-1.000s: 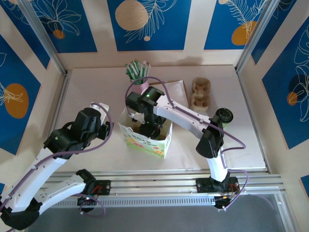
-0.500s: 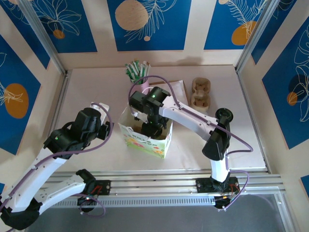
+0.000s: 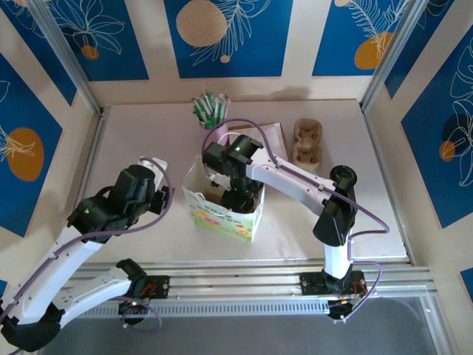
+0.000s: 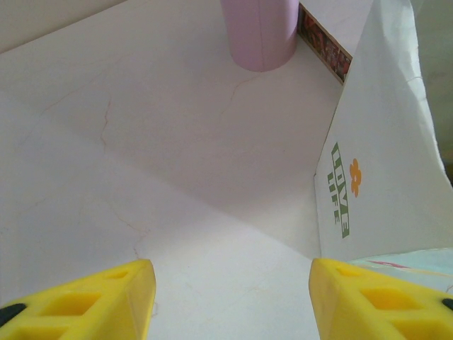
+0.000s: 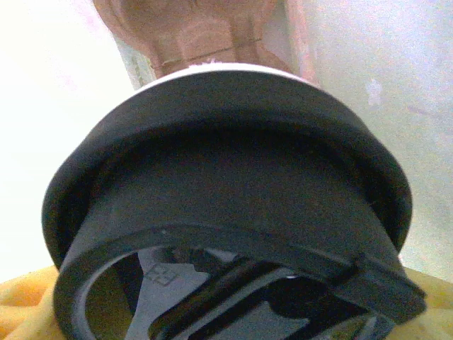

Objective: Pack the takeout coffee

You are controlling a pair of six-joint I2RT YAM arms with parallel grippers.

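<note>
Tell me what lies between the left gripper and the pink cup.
Bare table, seen in the left wrist view: nothing sits between the open jaws of the left gripper and the pink cup. The paper bag stands off to the right.

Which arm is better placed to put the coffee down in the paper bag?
Right. The right tool is inside the paper bag, closed on the takeout coffee. The left tool is open and empty, outside beside the bag.

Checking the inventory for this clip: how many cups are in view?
2. The pink cup of sticks stands at the table's back, behind the paper bag; the takeout coffee, black-lidded, is held in the right gripper inside that bag. Another could be hidden in the bag.
</note>
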